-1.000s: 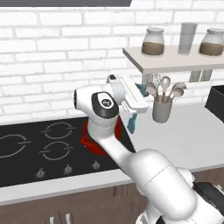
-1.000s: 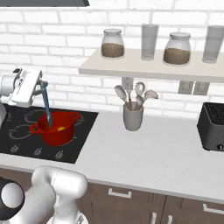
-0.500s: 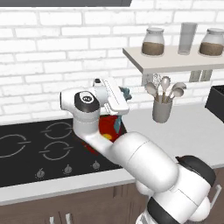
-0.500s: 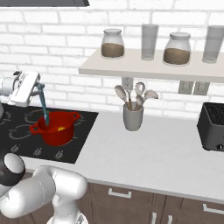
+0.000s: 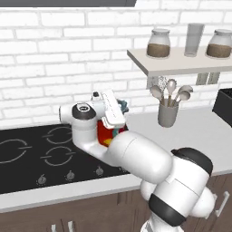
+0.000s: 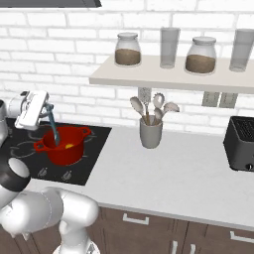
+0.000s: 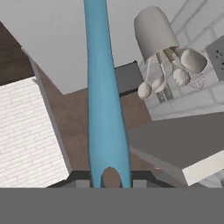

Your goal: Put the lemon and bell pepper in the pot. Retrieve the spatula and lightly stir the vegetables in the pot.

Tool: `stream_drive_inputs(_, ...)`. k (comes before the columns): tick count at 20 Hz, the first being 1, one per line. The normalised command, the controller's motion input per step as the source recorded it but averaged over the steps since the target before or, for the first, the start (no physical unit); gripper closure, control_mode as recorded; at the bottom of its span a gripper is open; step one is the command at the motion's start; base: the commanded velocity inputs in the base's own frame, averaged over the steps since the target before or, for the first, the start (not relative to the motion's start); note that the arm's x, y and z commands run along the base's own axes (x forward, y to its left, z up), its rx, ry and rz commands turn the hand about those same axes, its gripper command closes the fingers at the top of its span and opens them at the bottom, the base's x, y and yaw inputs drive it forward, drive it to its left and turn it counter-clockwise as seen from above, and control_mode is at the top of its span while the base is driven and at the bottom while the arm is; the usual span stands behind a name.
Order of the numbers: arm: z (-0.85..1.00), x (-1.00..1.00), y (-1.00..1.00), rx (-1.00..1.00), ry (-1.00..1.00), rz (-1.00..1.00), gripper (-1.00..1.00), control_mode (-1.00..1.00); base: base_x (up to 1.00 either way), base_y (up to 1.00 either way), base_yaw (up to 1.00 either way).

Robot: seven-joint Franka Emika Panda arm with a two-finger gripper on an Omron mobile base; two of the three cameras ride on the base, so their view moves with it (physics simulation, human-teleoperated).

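Blue spatula (image 7: pixel 105 105) runs up the middle of the hand view, its near end pinched between the fingers (image 7: pixel 81 180). From the right base view the gripper (image 6: pixel 44 110) hangs above the red pot (image 6: pixel 64 146) on the black cooktop (image 6: pixel 94 154), the spatula slanting down into it. A yellow lemon (image 6: pixel 69 146) shows inside the pot; the bell pepper cannot be made out. Farther along the table (image 6: pixel 178 173) stands a grey utensil holder (image 6: pixel 151 133) with spoons, beneath a shelf (image 6: pixel 173 79) of jars.
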Motion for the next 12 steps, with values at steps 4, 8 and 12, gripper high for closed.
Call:
stream_drive_inputs(4, -0.38, 0.01, 0.00, -0.01, -0.02, 0.00, 1.00, -1.00, 0.00, 0.00, 0.00)
stream_drive_inputs(8, -0.27, 0.01, 0.00, 0.00, -0.01, 0.00, 1.00, -1.00, 0.00, 0.00, 0.00)
stream_drive_inputs(12, 0.00, -0.04, -0.02, 0.00, -0.08, 0.00, 1.00, -1.00, 0.00, 0.00, 0.00)
